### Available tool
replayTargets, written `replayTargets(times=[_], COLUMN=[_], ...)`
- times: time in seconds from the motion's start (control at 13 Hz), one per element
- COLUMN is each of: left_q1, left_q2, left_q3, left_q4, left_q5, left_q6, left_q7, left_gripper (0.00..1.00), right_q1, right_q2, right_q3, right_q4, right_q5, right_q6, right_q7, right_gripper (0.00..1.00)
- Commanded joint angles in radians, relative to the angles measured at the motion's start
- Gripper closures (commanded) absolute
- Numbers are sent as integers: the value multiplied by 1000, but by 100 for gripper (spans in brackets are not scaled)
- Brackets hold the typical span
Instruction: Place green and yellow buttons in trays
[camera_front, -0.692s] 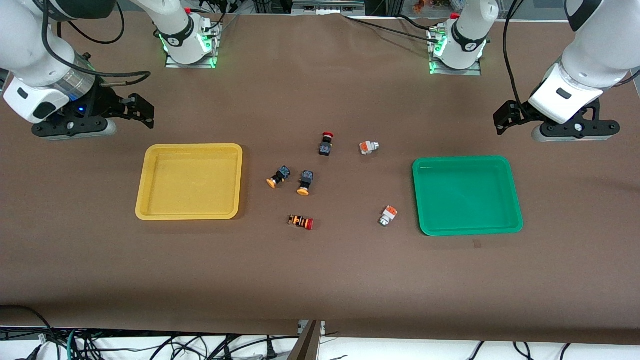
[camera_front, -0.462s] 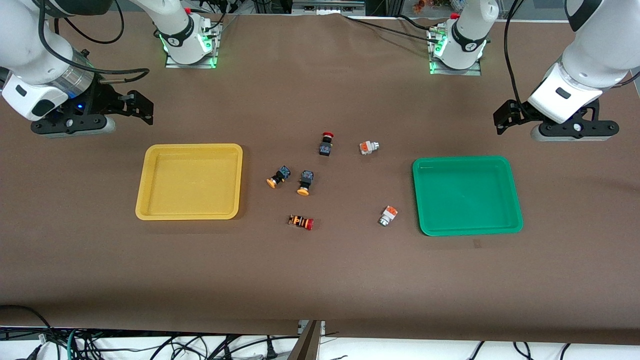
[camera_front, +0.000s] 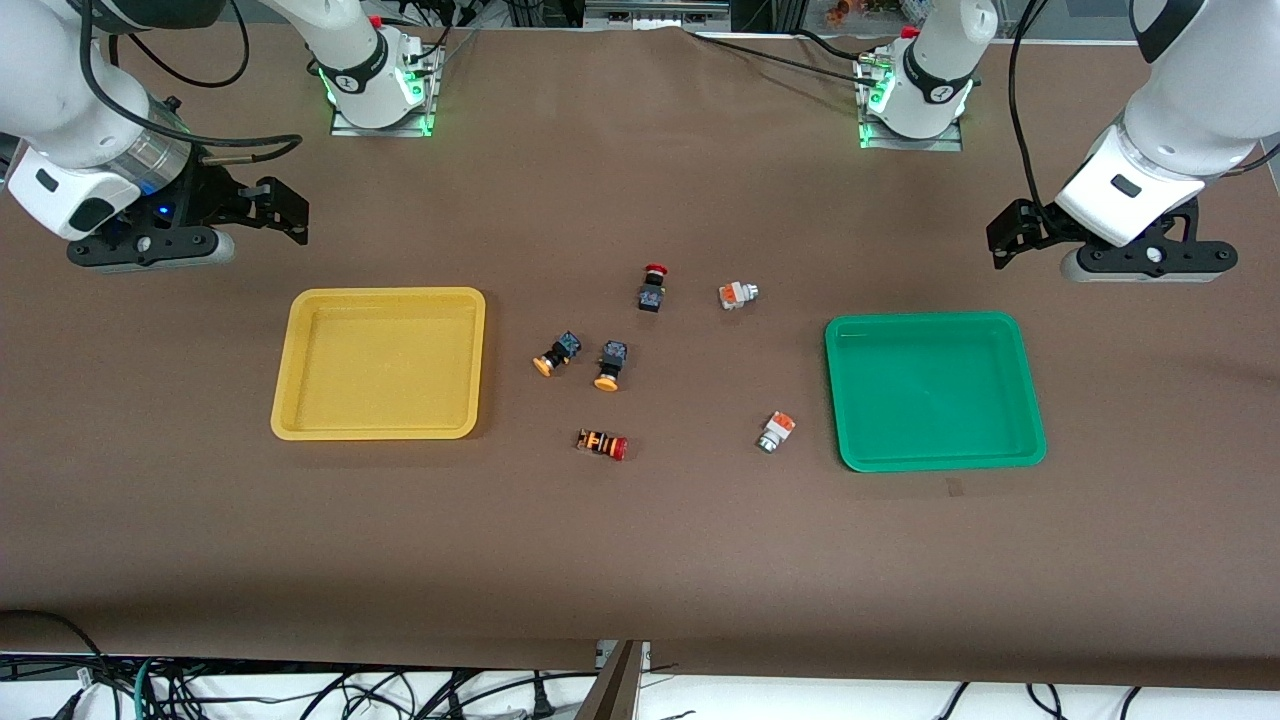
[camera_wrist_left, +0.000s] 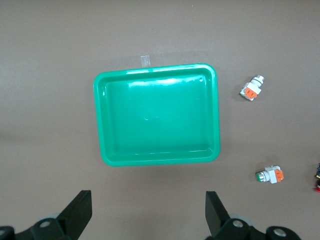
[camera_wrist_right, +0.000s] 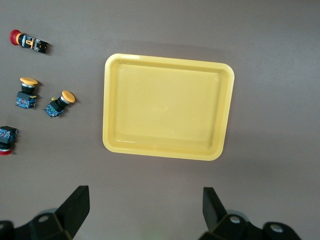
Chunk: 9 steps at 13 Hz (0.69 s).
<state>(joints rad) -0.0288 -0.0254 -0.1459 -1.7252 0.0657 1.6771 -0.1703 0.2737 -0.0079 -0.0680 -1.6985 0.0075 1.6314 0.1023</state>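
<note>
Both trays are empty: the yellow tray (camera_front: 378, 363) toward the right arm's end of the table, the green tray (camera_front: 934, 390) toward the left arm's. All six buttons lie between them at mid-table. The two yellow-capped switches (camera_front: 583, 360) lie nearest the wide-open right gripper (camera_front: 150, 245); the white-and-silver switches (camera_front: 776, 431) are nearer the wide-open left gripper (camera_front: 1130, 262).

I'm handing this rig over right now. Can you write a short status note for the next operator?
Left gripper open, over bare table by the green tray.
Right gripper open, over bare table by the yellow tray.
Both trays hold nothing.
Between them on the table: two yellow-capped buttons, two red-capped buttons, two white-and-silver buttons.
Done: nothing. Left: all six.
</note>
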Motion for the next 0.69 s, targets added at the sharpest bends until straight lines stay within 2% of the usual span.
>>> replayTargets(times=[0.0, 0.23, 0.46, 0.62], left_q1=[1, 1, 1, 0], left_q2=[-2, -2, -2, -1], left_q3=[0, 0, 0, 0], left_q4=[12, 13, 13, 15], left_q5=[-14, -14, -14, -14], left_q6=[-14, -14, -14, -14], left_q7=[25, 25, 25, 25], left_gripper=[0, 0, 0, 0], right_q1=[-14, -10, 2, 22], right_q2=[17, 37, 63, 80], right_q3=[14, 16, 19, 19], right_q4=[16, 13, 10, 0], right_q5=[2, 9, 17, 17], right_q6=[-19, -19, 2, 19], right_q7=[-35, -98, -73, 12], right_gripper=[0, 0, 0, 0])
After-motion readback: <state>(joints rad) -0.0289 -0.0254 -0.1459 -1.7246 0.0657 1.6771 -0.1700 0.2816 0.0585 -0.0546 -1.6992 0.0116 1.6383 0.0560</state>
